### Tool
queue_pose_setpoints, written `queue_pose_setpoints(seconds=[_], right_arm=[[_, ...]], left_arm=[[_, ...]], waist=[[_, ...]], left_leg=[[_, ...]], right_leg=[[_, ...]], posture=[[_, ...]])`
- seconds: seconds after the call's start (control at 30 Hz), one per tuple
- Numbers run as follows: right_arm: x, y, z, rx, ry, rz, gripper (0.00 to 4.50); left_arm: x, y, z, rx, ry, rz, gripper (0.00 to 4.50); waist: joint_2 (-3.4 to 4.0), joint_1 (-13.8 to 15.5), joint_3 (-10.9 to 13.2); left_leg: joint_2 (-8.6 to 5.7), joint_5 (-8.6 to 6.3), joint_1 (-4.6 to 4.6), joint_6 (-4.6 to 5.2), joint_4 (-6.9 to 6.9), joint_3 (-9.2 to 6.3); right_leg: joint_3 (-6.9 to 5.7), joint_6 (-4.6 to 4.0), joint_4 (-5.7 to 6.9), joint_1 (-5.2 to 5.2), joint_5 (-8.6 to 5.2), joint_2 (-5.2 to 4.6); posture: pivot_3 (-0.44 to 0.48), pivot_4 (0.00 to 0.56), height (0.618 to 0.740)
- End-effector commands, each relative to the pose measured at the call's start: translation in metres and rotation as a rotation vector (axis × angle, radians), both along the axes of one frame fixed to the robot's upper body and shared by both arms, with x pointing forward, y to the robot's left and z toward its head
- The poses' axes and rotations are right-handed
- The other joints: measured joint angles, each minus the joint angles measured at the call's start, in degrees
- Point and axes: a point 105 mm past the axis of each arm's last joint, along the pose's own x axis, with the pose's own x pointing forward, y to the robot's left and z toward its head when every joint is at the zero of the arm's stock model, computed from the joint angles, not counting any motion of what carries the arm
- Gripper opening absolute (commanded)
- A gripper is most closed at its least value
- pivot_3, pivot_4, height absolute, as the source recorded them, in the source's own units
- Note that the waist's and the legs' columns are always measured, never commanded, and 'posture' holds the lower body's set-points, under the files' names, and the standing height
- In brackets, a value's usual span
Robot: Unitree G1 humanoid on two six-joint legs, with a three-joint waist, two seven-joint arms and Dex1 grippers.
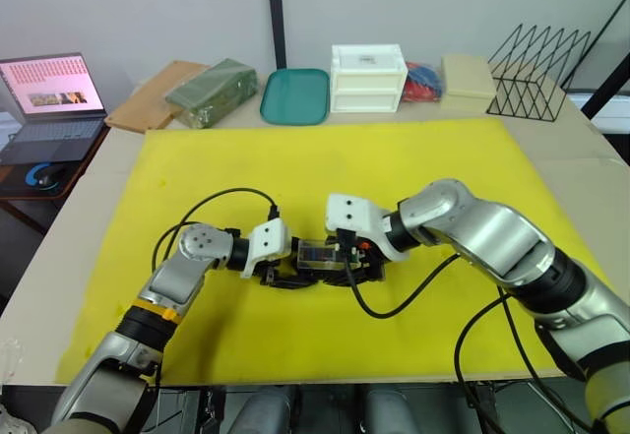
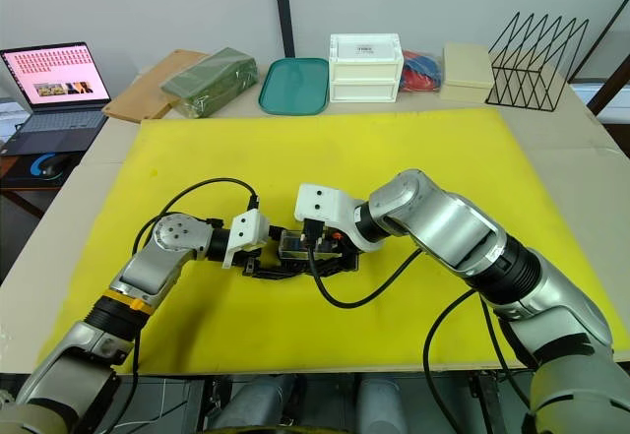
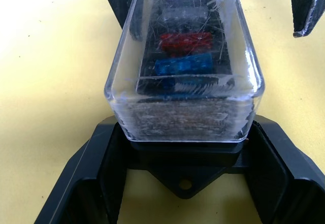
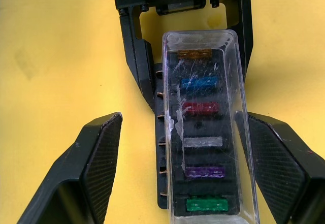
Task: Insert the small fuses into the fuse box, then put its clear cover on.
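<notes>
- Left eye view: a laptop [image 1: 44,99] sits off the table's far-left corner, with a brown board [image 1: 148,109] and a green packet [image 1: 212,90] beside it.
- The left gripper [image 1: 281,275] lies on the yellow mat [image 1: 443,149], its fingers [image 3: 86,183] spread around one end of the fuse box [image 4: 163,132]. They press it.
- The fuse box rests mid-mat between both grippers, and the clear cover [image 4: 205,127] sits on top of it.
- Through the cover, the small fuses [image 4: 200,107] stand in a row in the slots: tan, blue, red, pale, purple, green.
- The right gripper [image 1: 359,269] reaches to the box's other end, its fingers [image 4: 96,168] spread wide, apart from the cover on one side only.
- Along the far edge: teal tray [image 1: 295,94], white drawer box [image 1: 367,78], black wire rack [image 1: 536,72].
</notes>
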Motion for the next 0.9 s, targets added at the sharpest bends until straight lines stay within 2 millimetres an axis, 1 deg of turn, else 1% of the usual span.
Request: queue_pose_setpoints(seconds=[0.03, 0.37, 0.53, 0.63, 0.77, 0.9], right_arm=[[-0.001, 0.004, 0.018, 0.023, -0.068, 0.029, 3.81], [-0.001, 0.004, 0.018, 0.022, -0.068, 0.026, 3.81], [0.003, 0.003, 0.019, 0.020, -0.082, 0.014, 3.81], [0.003, 0.000, 0.025, 0.027, -0.090, 0.012, 3.81], [0.003, -0.002, 0.038, 0.051, -0.106, 0.007, 3.81], [0.002, -0.009, 0.050, 0.077, -0.118, 0.001, 3.81]], left_arm=[[0.001, 0.001, -0.002, 0.009, -0.005, 0.008, 2.76], [0.001, 0.001, -0.002, 0.009, -0.006, 0.012, 2.76], [0.001, 0.002, -0.002, 0.011, -0.005, 0.013, 2.76], [0.001, 0.003, -0.002, 0.013, -0.005, 0.013, 2.76], [0.001, 0.003, -0.002, 0.014, -0.006, 0.013, 2.76], [0.002, 0.003, -0.001, 0.012, -0.008, 0.015, 2.76]], waist=[[0.00, 0.0, 0.0], [0.00, 0.0, 0.0], [0.00, 0.0, 0.0], [0.00, 0.0, 0.0], [0.00, 0.0, 0.0], [0.00, 0.0, 0.0]], left_leg=[[0.00, 0.00, 0.00, 0.00, 0.00, 0.00], [0.00, 0.00, 0.00, 0.00, 0.00, 0.00], [0.00, 0.00, 0.00, 0.00, 0.00, 0.00], [0.00, 0.00, 0.00, 0.00, 0.00, 0.00], [0.00, 0.00, 0.00, 0.00, 0.00, 0.00], [0.00, 0.00, 0.00, 0.00, -0.01, 0.00]], right_leg=[[0.00, 0.00, 0.00, 0.00, 0.00, 0.00], [0.00, 0.00, 0.00, 0.00, 0.00, 0.00], [0.00, 0.00, 0.00, 0.00, 0.00, 0.00], [0.00, 0.00, 0.00, 0.00, 0.00, 0.00], [0.00, 0.00, 0.00, 0.00, 0.00, 0.00], [0.00, 0.00, -0.01, 0.00, 0.00, 0.00]], posture=[[0.000, 0.150, 0.740], [0.000, 0.150, 0.740], [0.000, 0.150, 0.740], [0.000, 0.150, 0.740], [0.000, 0.150, 0.740], [0.000, 0.150, 0.740]])
